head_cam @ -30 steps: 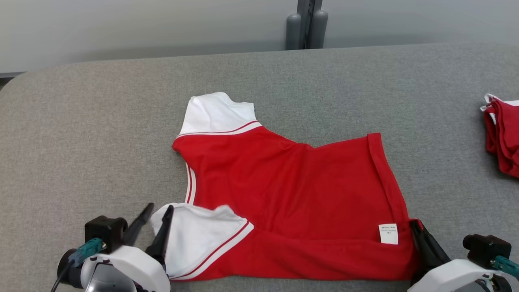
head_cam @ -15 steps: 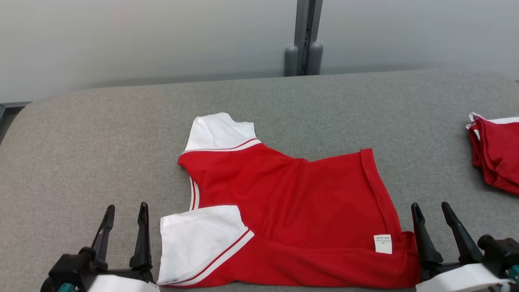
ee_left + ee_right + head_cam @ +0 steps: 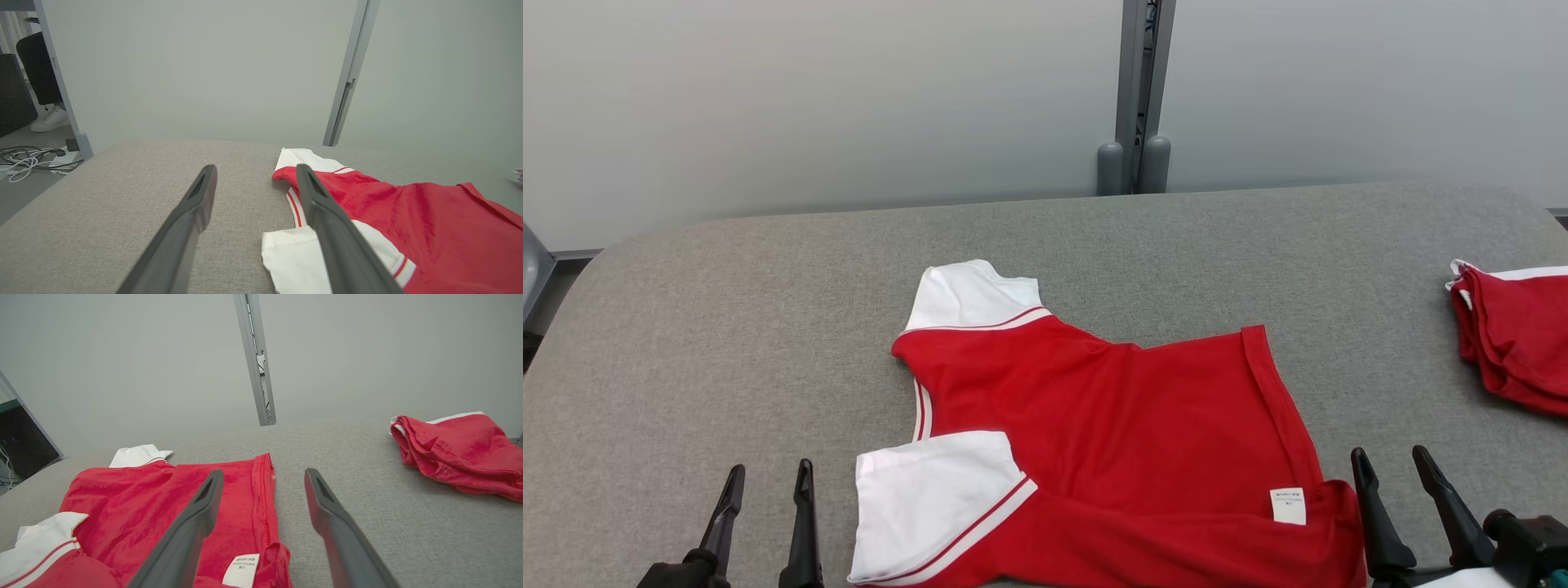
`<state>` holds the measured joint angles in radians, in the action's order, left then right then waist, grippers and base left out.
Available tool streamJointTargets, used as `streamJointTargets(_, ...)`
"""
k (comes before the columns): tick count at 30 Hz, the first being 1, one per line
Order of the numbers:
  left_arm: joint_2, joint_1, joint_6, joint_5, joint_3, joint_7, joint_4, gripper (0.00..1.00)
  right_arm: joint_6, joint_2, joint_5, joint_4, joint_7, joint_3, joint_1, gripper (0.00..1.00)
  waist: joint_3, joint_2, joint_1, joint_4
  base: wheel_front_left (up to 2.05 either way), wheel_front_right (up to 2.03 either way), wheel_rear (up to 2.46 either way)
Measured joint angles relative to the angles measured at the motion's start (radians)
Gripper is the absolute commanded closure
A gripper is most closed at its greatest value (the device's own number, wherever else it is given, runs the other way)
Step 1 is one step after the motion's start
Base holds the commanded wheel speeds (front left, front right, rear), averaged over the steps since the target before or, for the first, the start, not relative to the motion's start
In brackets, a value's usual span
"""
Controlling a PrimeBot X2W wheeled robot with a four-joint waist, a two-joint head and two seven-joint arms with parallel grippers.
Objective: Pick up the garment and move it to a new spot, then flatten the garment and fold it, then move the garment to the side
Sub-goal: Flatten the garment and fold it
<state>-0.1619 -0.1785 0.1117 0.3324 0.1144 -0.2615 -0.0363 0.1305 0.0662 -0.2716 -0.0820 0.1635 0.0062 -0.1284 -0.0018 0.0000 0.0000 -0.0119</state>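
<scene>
The garment (image 3: 1111, 433) is a red shirt with white sleeves, lying flat on the grey table (image 3: 727, 327) with its near part folded over and a white label showing near its right corner. It also shows in the left wrist view as red and white cloth (image 3: 408, 228) and in the right wrist view (image 3: 147, 506). My left gripper (image 3: 768, 478) stands open just left of the near white sleeve, not touching it. To the right of the garment's near right corner, my right gripper (image 3: 1390, 457) is open and holds nothing.
A second red garment (image 3: 1515, 343) lies bunched at the table's right edge, seen too in the right wrist view (image 3: 457, 451). A grey post (image 3: 1135, 98) stands behind the table against a pale wall. Cables lie on the floor (image 3: 28, 167) beyond the table's left end.
My right gripper let go of the garment's near edge, and both grippers opened wide and drew back toward me. The head camera tilted up, so the whole picture shifted down.
</scene>
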Motion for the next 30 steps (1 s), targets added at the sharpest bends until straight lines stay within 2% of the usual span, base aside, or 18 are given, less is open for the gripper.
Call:
streamJointTargets(5, -0.006, 0.0, 0.0, -0.006, 0.004, 0.003, -0.01, 0.0, 0.0, -0.003, 0.0, -0.002, -0.002, 0.003, 0.0, 0.0, -0.003, 0.0, 0.0, 0.003, 0.0, 0.0, 0.0)
streamJointTargets(9, -0.005, 0.002, -0.011, 0.001, 0.027, 0.044, -0.042, 0.0, 0.0, -0.004, -0.001, -0.031, -0.018, -0.004, 0.0, 0.0, 0.005, 0.0, 0.0, 0.004, 0.0, 0.0, 0.0)
streamJointTargets(12, 0.005, 0.008, -0.037, 0.015, 0.054, 0.068, -0.095, 0.0, 0.0, -0.004, -0.004, -0.083, -0.028, -0.018, -0.006, 0.0, 0.021, 0.0, 0.0, 0.007, 0.0, 0.0, 0.0)
streamJointTargets(13, 0.02, 0.021, -0.067, 0.035, 0.077, 0.082, -0.162, 0.0, 0.0, -0.005, -0.017, -0.153, -0.031, -0.021, -0.015, 0.0, 0.039, 0.0, 0.0, 0.008, 0.0, 0.0, 0.0)
streamJointTargets(14, 0.025, 0.025, -0.073, 0.042, 0.083, 0.087, -0.182, 0.0, 0.0, -0.006, -0.025, -0.175, -0.031, -0.019, -0.015, 0.0, 0.044, 0.0, 0.0, 0.008, 0.0, 0.0, 0.0)
streamJointTargets(22, 0.051, 0.067, -0.096, 0.11, 0.083, 0.141, -0.328, 0.0, 0.0, -0.011, -0.059, -0.301, -0.016, 0.018, 0.013, 0.0, 0.073, 0.0, 0.0, -0.001, 0.0, 0.0, 0.0)
streamJointTargets(30, 0.059, 0.151, -0.143, 0.173, 0.083, 0.208, -0.433, 0.0, 0.0, -0.01, -0.108, -0.41, -0.009, 0.081, 0.103, 0.0, 0.1, 0.0, 0.0001, -0.003, 0.0, 0.0, 0.0)
